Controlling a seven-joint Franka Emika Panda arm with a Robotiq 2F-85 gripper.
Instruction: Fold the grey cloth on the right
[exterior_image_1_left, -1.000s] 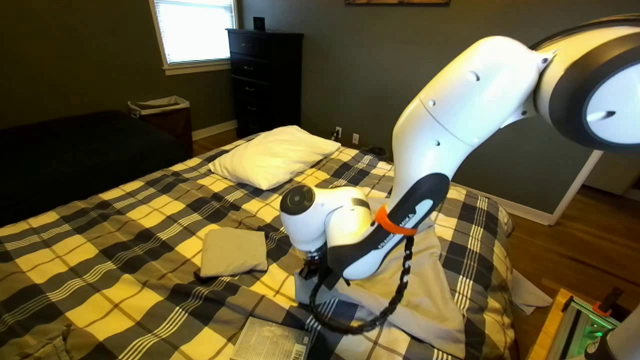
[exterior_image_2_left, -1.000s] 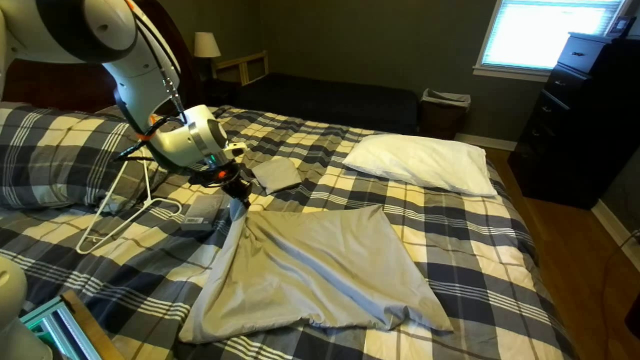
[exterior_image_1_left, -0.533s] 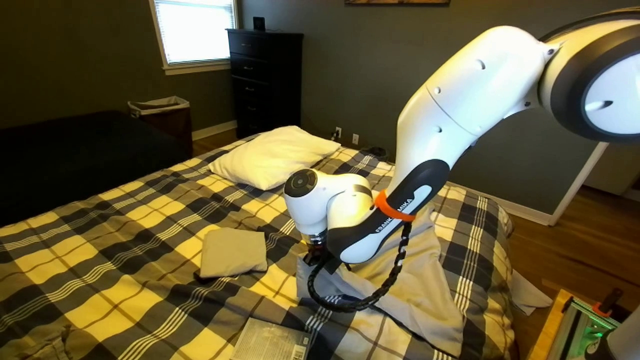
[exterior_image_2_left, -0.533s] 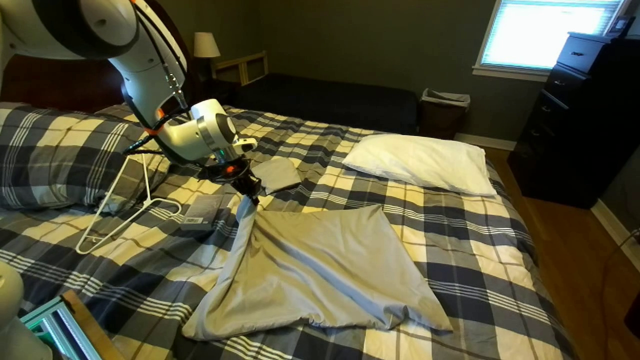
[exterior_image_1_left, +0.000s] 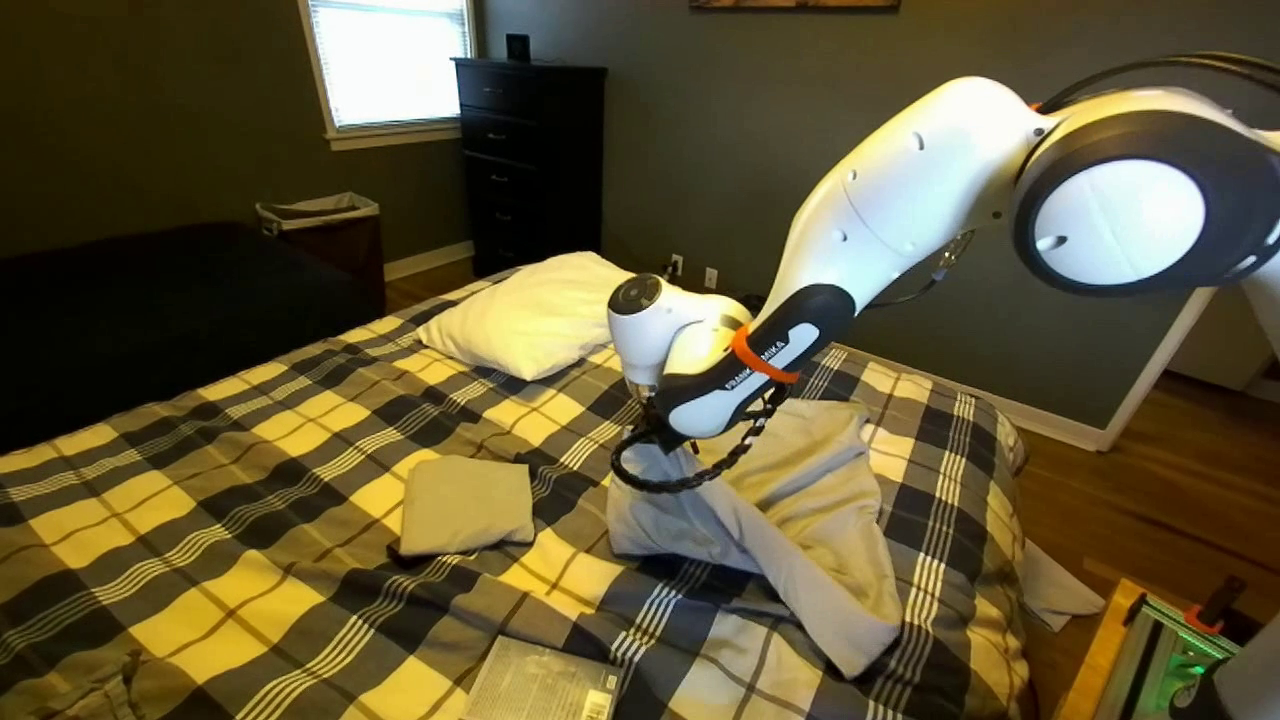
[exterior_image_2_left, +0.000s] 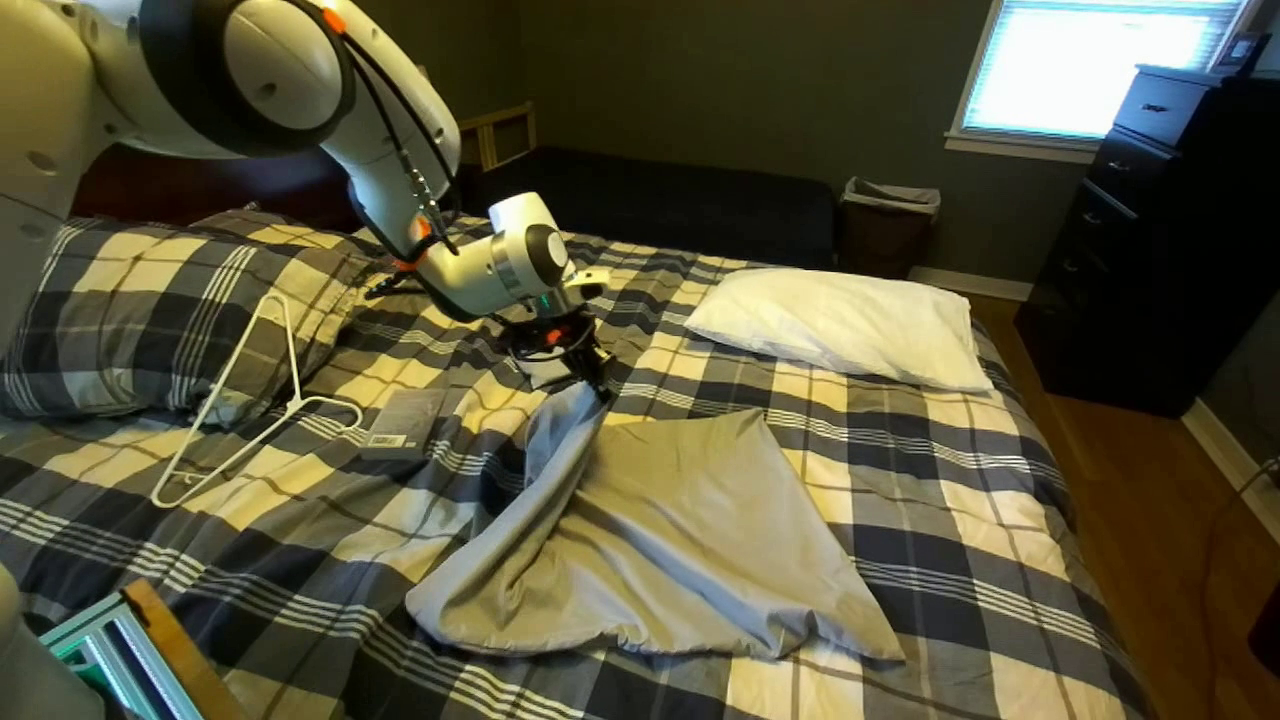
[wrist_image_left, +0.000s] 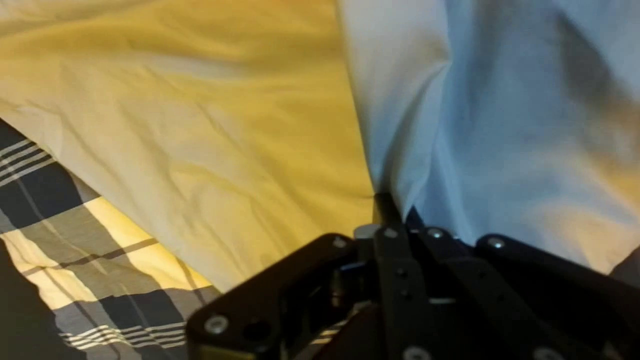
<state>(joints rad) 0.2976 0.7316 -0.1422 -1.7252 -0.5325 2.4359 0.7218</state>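
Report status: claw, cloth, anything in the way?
Claw shut on larger grey cloth. Held part raised, fold unfinished. White pillow lies apart from it, likely no obstacle.

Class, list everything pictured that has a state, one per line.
Large grey fabric cloth: partly lifted, not fully folded
Black jointed pincer: shut on that cloth
Small grey square cloth: folded
White rectangular pillow: lying flat
Tall black dresser: drawers shut
White slatted blind: lowered
Brown lined bin: open
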